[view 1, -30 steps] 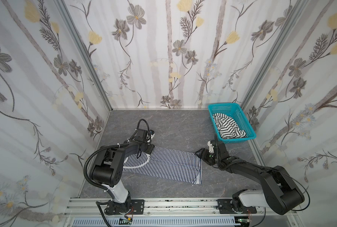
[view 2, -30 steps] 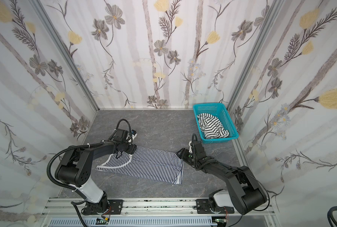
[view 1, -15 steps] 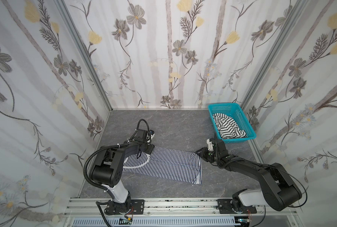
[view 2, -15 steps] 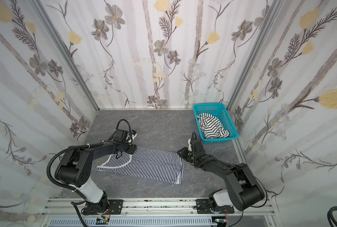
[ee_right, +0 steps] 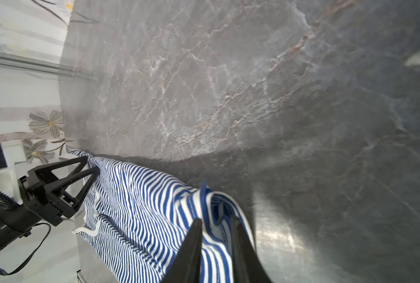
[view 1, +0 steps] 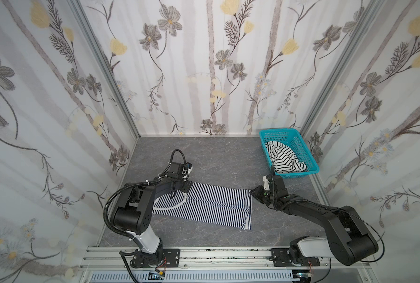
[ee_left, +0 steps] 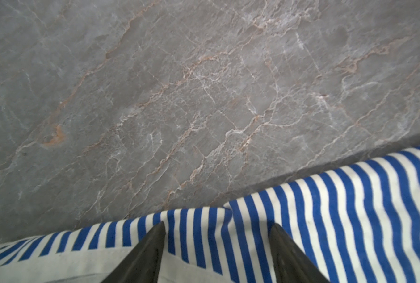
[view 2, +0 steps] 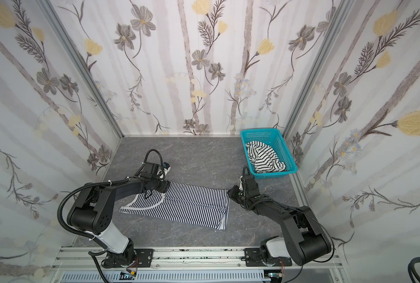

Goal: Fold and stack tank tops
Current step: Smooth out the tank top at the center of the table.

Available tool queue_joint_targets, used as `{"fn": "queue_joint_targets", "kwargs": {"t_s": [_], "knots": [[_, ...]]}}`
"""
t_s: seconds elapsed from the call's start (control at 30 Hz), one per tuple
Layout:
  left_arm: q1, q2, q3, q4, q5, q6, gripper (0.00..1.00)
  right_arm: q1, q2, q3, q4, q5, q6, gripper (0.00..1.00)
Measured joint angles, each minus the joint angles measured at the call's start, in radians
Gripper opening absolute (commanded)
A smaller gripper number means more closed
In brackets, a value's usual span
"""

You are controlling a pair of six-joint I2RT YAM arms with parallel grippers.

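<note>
- The right jaws stand nearly closed, pinching the far hem corner of the fine-striped tank top (ee_right: 155,208). The cloth humps up off the desk there.
- The left jaws stand wide apart, fingertips (ee_left: 152,242) set down on the same top at its far edge near the shoulder end. Nothing looks pinched between them.
- That top lies spread flat on the grey desk (view 1: 216,156) between the two arms, neck end toward the left arm and hem toward the right.
- The wide-striped tank top (view 1: 286,160) sits crumpled in the teal basket (view 1: 277,133) at the desk's far right corner, well apart.
- The cloth looks light, limp and stretchy, so it will likely sag and drag instead of holding a line.
- Best grip is probably both far corners, with both layers caught. A one-layer pinch could leave the under-layer behind.
</note>
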Motion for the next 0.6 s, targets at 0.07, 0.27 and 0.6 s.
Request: {"fn": "queue_joint_targets", "kwargs": {"t_s": [0.07,0.27,0.6], "knots": [[-0.001,0.000,0.002,-0.003,0.000,0.000,0.69,0.000,0.014,0.016,-0.021,0.008,-0.014,0.38],[-0.003,0.000,0.005,-0.012,0.003,-0.005,0.70,0.035,-0.113,0.029,-0.069,0.058,-0.024,0.37],[-0.007,-0.028,0.000,-0.061,0.005,-0.008,0.70,0.095,-0.091,0.047,-0.041,0.045,0.006,0.22]]}}
